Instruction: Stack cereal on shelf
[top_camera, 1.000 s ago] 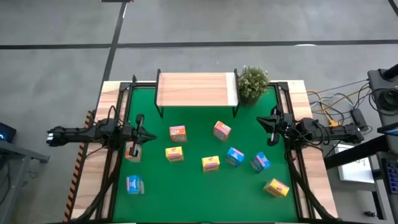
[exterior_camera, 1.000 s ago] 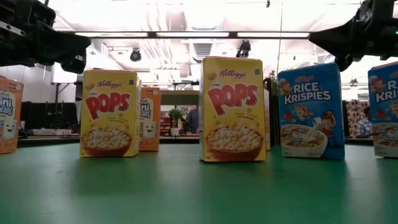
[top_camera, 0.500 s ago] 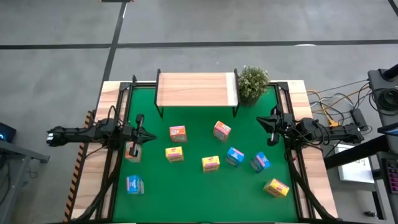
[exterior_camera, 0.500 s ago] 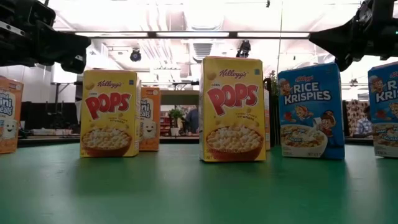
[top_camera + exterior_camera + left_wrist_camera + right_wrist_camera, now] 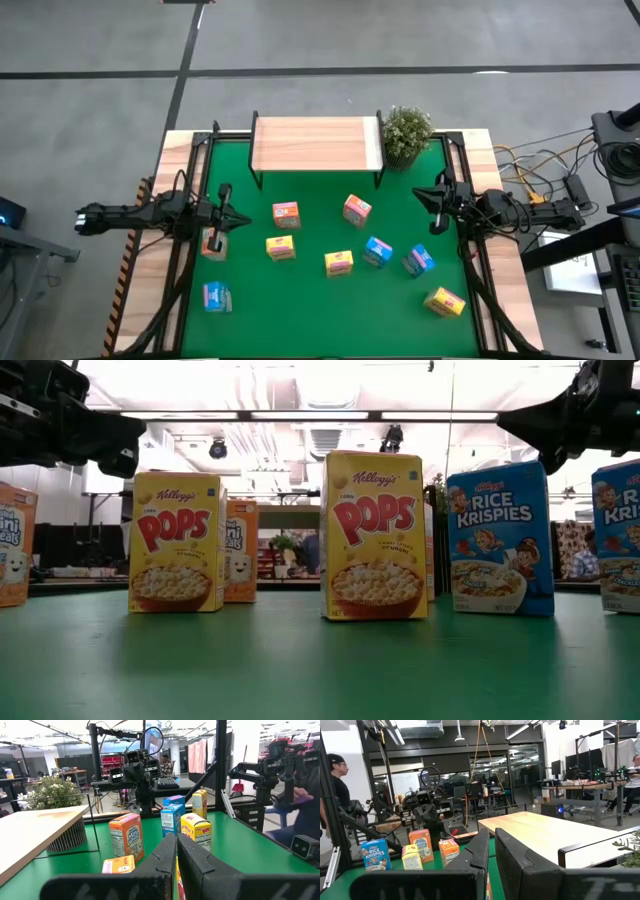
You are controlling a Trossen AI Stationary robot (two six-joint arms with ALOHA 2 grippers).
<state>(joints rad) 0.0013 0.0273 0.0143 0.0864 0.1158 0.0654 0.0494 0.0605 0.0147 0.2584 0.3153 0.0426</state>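
Shelf (image 5: 316, 144) of light wood stands on thin black legs at the far edge of the green mat (image 5: 320, 300), with nothing on its board. A small potted plant (image 5: 406, 134) sits just beside its right end.

Cereal boxes lie scattered over the middle and near part of the mat, all well apart from the shelf; nine can be counted from above. Orange-pink boxes: one (image 5: 286, 213) left of centre, one (image 5: 356, 209) right of centre, one (image 5: 214, 243) at the left side directly below the left gripper. Yellow boxes: one (image 5: 281, 247) and one (image 5: 339, 262) near the centre, one (image 5: 444, 300) toward the near right corner. Blue boxes: two (image 5: 377, 251) (image 5: 419, 261) side by side at right of centre, one (image 5: 217, 296) near the left front edge. In the low view the yellow boxes (image 5: 374, 535) and a blue box (image 5: 499, 538) stand upright.

Left gripper (image 5: 235, 219) hangs over the left side of the mat, fingers pressed together with nothing between them, pointing inward across the table. Right gripper (image 5: 427, 197) hangs over the right side of the mat, fingers likewise drawn together and empty, facing the left arm. Neither gripper touches any box.

A person (image 5: 335, 775) stands in the room beyond the table.
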